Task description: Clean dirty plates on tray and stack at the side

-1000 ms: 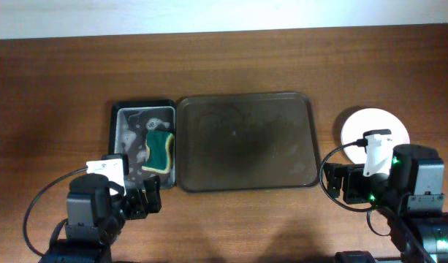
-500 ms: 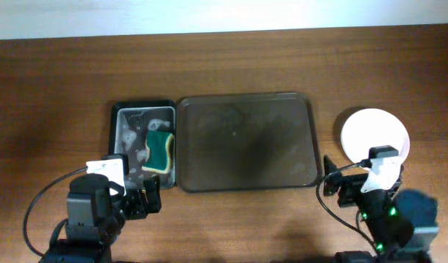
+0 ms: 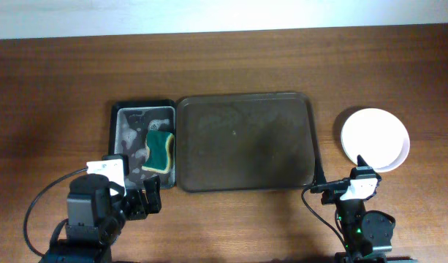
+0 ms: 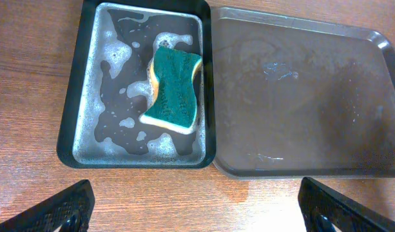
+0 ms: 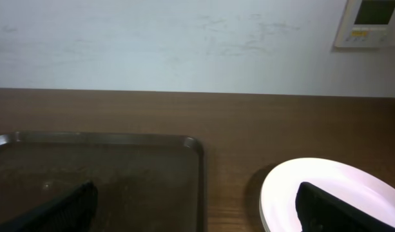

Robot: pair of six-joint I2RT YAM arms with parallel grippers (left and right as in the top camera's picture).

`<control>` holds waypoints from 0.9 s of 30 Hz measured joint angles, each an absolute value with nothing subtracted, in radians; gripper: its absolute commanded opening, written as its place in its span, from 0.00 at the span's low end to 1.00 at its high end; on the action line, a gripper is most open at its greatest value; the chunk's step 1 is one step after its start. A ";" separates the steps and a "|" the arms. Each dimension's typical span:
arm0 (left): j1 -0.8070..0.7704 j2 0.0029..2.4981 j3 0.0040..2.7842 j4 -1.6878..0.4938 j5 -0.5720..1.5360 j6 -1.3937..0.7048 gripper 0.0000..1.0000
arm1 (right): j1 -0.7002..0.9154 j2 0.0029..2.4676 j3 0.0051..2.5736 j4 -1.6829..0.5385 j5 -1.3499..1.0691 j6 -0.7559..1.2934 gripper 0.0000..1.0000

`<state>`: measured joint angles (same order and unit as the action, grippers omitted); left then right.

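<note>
Tabletop (image 3: 55,88): brown wood, running to a pale wall (image 5: 152,45) on the far side.
Tray (image 3: 245,102): dark brown, rounded corners and a raised rim, lying flat at the middle of the tabletop; its floor shows wet streaks and dull smudges.
Plates (image 3: 376,137): a round whitish stack on the tabletop to the right of the tray, apart from its right rim; the top face is plain white. How many are stacked cannot be told from overhead.
Black tray (image 3: 115,146): smaller, just left of the tray with the two rims touching; its floor is covered with grey water and patches of foam.
Sponge (image 4: 174,90): green on top with a yellow edge, lying flat in the right half of the black tray.
Left arm (image 3: 96,212): at the near left, just near of the black tray.
Left jaws: spread wide and holding nothing; the two dark tips sit in the bottom corners of the left wrist view, over bare tabletop on the near side of both trays.
Right arm (image 3: 361,223): at the near edge, to the near side of the plates and right of the tray's near right corner.
Right jaws: spread wide and holding nothing; they face the far wall, low over the tabletop, with the tray's far right corner and the plates seen between the tips.
Wall panel (image 5: 374,22): a small pale box at the upper right of the right wrist view.
</note>
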<state>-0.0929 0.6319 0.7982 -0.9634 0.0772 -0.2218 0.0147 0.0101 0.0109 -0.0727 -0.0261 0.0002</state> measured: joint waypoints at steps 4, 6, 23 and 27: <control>-0.093 0.632 0.798 -0.963 0.077 -0.222 0.99 | 0.015 0.010 0.011 -0.073 -0.026 0.000 0.99; -0.093 0.632 0.798 -0.963 0.077 -0.222 0.99 | 0.015 0.010 0.011 -0.073 -0.026 0.000 0.99; -0.057 0.264 0.403 -0.617 -0.009 -0.226 0.99 | 0.015 0.010 0.011 -0.075 -0.022 0.000 0.99; -0.057 0.100 0.181 -0.297 -0.016 -0.226 0.99 | 0.015 0.010 0.011 -0.074 -0.022 0.000 0.99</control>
